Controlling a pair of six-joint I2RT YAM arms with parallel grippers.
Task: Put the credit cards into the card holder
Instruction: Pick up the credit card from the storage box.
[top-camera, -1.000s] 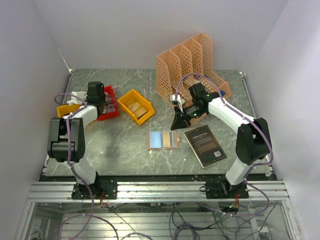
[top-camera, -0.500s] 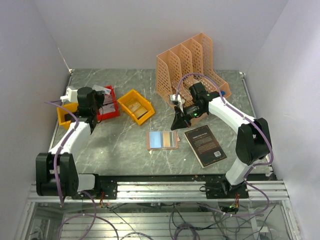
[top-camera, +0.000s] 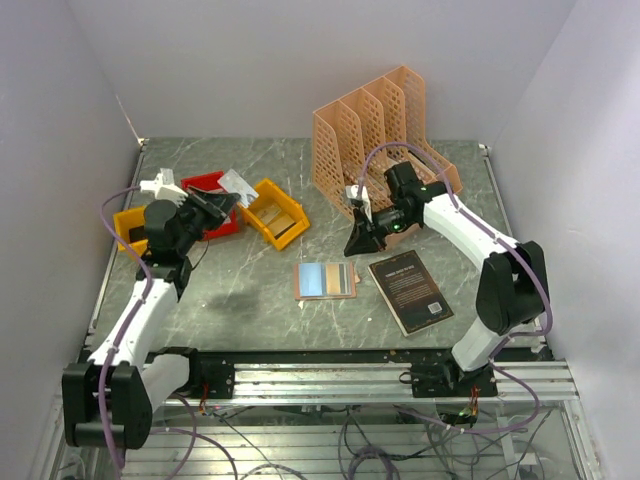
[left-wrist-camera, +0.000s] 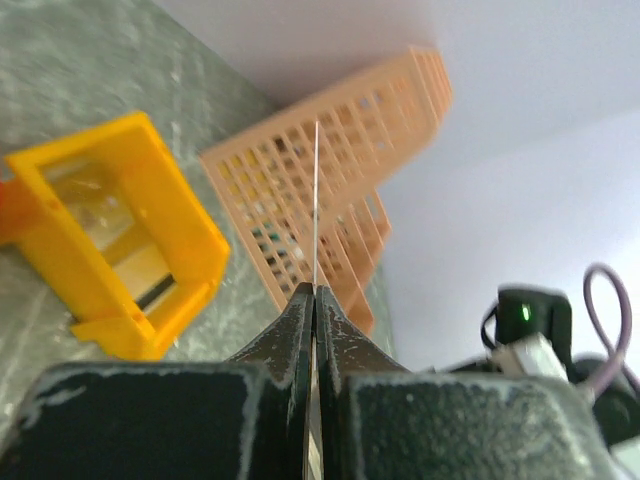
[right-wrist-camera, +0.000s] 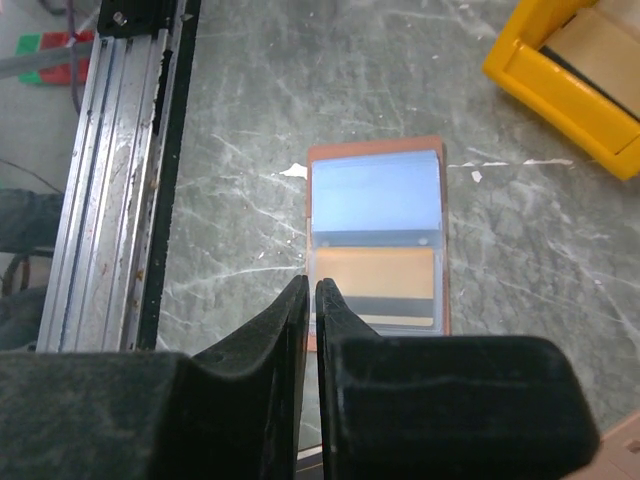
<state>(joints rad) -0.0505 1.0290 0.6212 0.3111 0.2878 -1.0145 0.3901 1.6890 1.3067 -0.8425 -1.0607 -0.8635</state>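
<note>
Over the red bin (top-camera: 222, 226) at table (top-camera: 250, 300) left: left fingers (top-camera: 224, 199) are clamped shut on one pale credit card (top-camera: 238, 184). In the left wrist view that card is edge-on, a thin line sticking straight out past the fingertips, with the yellow bin (top-camera: 272, 212) and the peach file organizer (top-camera: 385, 130) behind it.

Card holder (top-camera: 325, 280) lies open and flat at front-centre of the table. It's well apart from the left fingers and the held card, and the yellow bin sits roughly between them.

Right fingers (top-camera: 357, 243) are closed, with nothing visible between them. They point mostly sideways, tilted a little down, just off the holder's right end, between the holder and the file organizer. They're well clear of the table.

In the right wrist view the holder sits directly ahead of the fingertips. The near half shows a tan card (right-wrist-camera: 375, 285) with a dark stripe in its pocket, and the far half is a plain blue face.

Black book (top-camera: 410, 290) lies just beside the holder on its right, apart from both sets of fingers.
</note>
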